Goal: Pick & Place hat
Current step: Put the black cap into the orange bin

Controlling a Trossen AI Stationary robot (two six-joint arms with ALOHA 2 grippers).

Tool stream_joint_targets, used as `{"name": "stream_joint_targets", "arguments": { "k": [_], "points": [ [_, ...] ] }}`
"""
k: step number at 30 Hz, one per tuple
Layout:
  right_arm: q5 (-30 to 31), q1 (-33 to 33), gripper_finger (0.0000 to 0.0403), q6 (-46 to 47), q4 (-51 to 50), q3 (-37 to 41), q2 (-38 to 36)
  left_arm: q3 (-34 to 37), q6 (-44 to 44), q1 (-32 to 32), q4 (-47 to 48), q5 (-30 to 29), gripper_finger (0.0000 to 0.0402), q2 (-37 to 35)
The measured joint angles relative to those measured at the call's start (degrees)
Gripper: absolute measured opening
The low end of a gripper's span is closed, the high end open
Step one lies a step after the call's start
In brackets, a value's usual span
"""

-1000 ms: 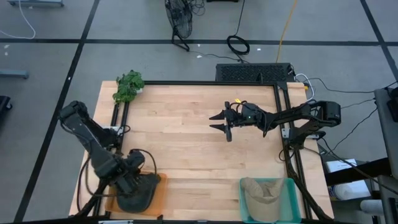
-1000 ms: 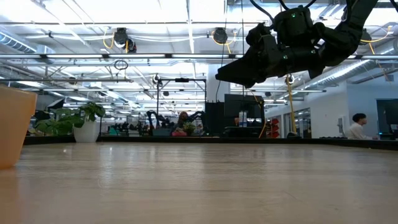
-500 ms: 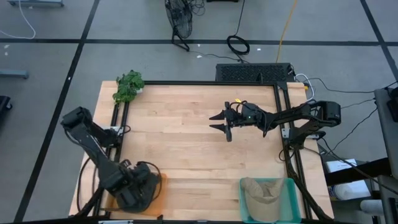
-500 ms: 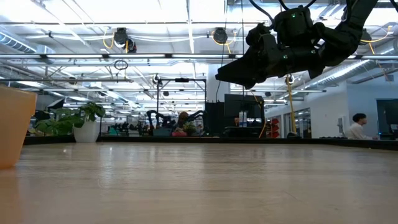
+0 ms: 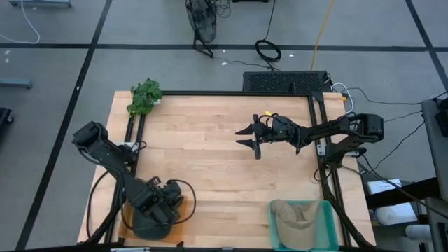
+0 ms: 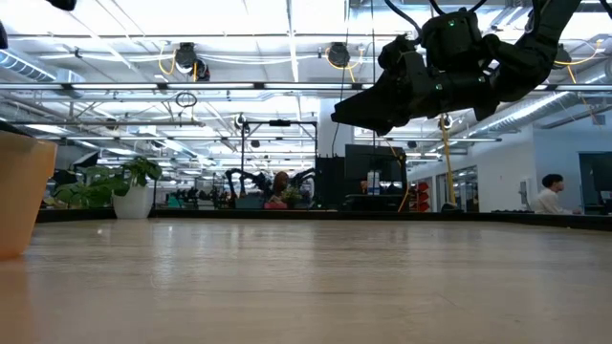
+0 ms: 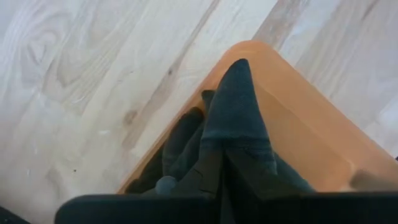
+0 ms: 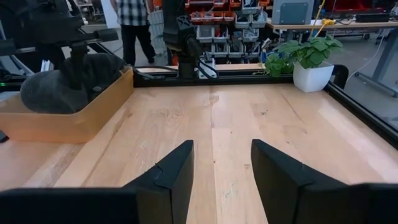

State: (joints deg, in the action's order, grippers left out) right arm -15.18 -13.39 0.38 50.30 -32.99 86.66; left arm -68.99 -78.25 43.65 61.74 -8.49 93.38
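A dark grey hat (image 5: pixel 150 222) sits in an orange tray (image 5: pixel 178 213) at the table's near left corner. In the right wrist view the hat (image 8: pixel 53 90) shows as a lump inside the tray (image 8: pixel 68 124). My left gripper (image 5: pixel 159 199) stands over it, pointing down, shut on the hat's cloth (image 7: pixel 239 118). My right gripper (image 5: pixel 246 137) hovers level above the table's middle, well to the right of the tray. It is open with nothing between its fingers (image 8: pixel 221 168). My left gripper pinches a raised fold of the hat's cloth (image 7: pixel 235 146) between its two shut fingers, coming from above and pointing down. The fold sticks out past the fingertips as a narrow peak. The hat's lower part lies inside the tray (image 7: pixel 298 106); the tray wall hides whether it rests on the floor.
A teal bin (image 5: pixel 329 220) holding a beige hat (image 5: pixel 294 213) stands at the near right. A potted plant (image 5: pixel 145 96) sits at the far left corner. Bare wood lies between the tray and the bin. A person (image 8: pixel 132 18) stands beyond the table.
My left gripper has sunk toward the orange tray and drifted toward the table's near edge, rolling at the wrist, still shut on the hat. The hat has come down with it into the tray.
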Motion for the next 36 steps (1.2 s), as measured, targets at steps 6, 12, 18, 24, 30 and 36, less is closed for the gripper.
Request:
{"name": "stream_joint_targets", "arguments": {
  "k": [6,12,18,24,30,36],
  "points": [
    [0.0,0.0,0.0139,0.0,0.0,0.0,0.0,0.0,0.0,0.0,-0.5,-0.5,0.0026,0.0],
    [0.0,0.0,0.0139,0.0,0.0,0.0,0.0,0.0,-0.1,0.0,-0.5,-3.4,0.0026,0.0],
    [0.0,0.0,0.0139,0.0,0.0,0.0,0.0,0.0,1.4,0.0,-0.8,-4.0,0.0026,2.2],
    [0.0,0.0,0.0139,0.0,0.0,0.0,0.0,0.0,4.2,-0.6,-1.6,-1.1,0.0026,4.2],
    [0.0,0.0,0.0139,0.0,0.0,0.0,0.0,-0.1,3.4,-2.0,-1.3,4.5,0.0026,2.9],
    [0.0,0.0,0.0139,0.0,0.0,0.0,0.0,-1.9,2.7,-2.4,-1.0,5.9,0.0026,0.6]
  ]
}}
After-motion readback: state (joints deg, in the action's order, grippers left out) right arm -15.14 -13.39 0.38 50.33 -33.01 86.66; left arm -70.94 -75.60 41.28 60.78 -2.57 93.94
